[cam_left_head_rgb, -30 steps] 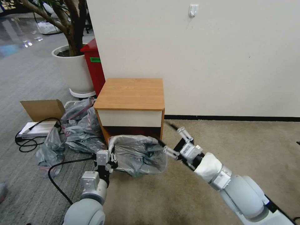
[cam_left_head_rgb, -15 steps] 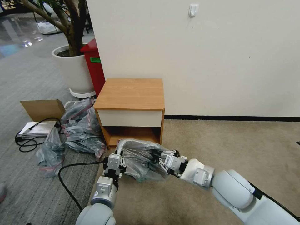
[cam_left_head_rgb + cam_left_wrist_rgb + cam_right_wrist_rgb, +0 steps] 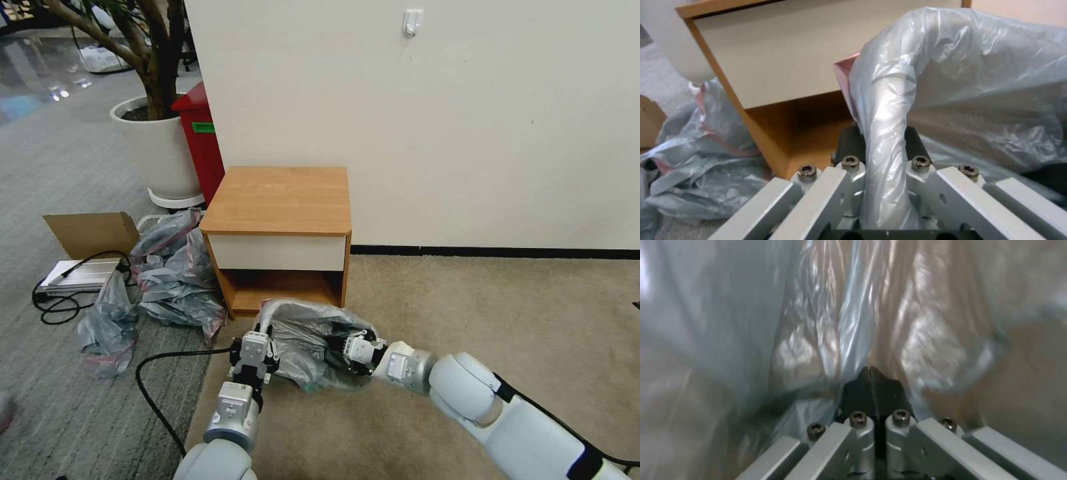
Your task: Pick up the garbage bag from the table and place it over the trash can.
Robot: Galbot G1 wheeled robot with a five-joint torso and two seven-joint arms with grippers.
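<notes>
My left gripper point(image 3: 257, 331) was low in front of the table point(image 3: 277, 200), its fingers point(image 3: 853, 146) pinched on a rolled, bag-covered edge of the trash can point(image 3: 887, 110), which ran straight up between them. The garbage bag point(image 3: 310, 343) was draped in grey crinkles over the can on the beige carpet point(image 3: 480, 313), just before the table's open shelf, a strip of its pinkish band point(image 3: 845, 83) showing just beyond my left fingers. My right gripper point(image 3: 339, 347) came at the bag from the opposite side, its dark fingers point(image 3: 873, 390) pressed together with a fold of film caught at their tips, plastic billowing around them. Off beyond my left arm, well apart from the can, a heap of other bags point(image 3: 170, 267) lay on the grey floor beside a cardboard box point(image 3: 90, 233).
</notes>
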